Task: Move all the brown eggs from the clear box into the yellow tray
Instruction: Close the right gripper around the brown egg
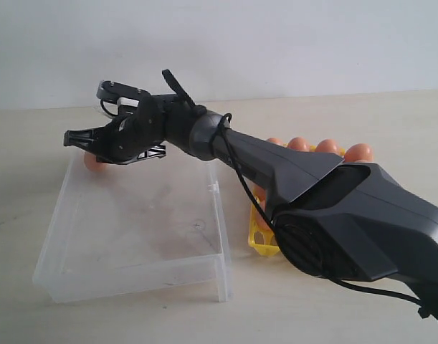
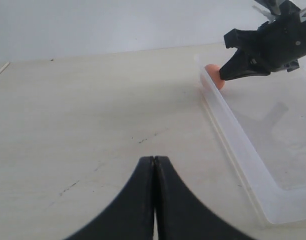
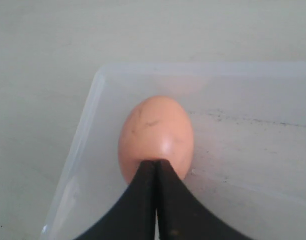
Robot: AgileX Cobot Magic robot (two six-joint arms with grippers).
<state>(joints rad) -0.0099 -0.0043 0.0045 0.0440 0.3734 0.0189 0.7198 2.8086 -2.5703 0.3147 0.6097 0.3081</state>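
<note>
One brown egg (image 3: 155,135) lies in the far left corner of the clear box (image 1: 132,276), close against its wall. My right gripper (image 1: 69,137) reaches across the box and hangs just over that egg (image 1: 93,163). Its jaws (image 3: 156,162) are shut tip to tip with nothing between them. The yellow tray (image 1: 260,240) sits right of the box, mostly hidden by my right arm. Several brown eggs (image 1: 358,152) show in its far row. My left gripper (image 2: 154,159) is shut and empty over bare table, left of the box wall (image 2: 238,145).
The rest of the box floor (image 1: 140,222) that I can see holds no eggs. My right arm (image 1: 333,208) stretches over the box's right wall and the tray. A pale wall stands behind the light wooden table (image 2: 92,110).
</note>
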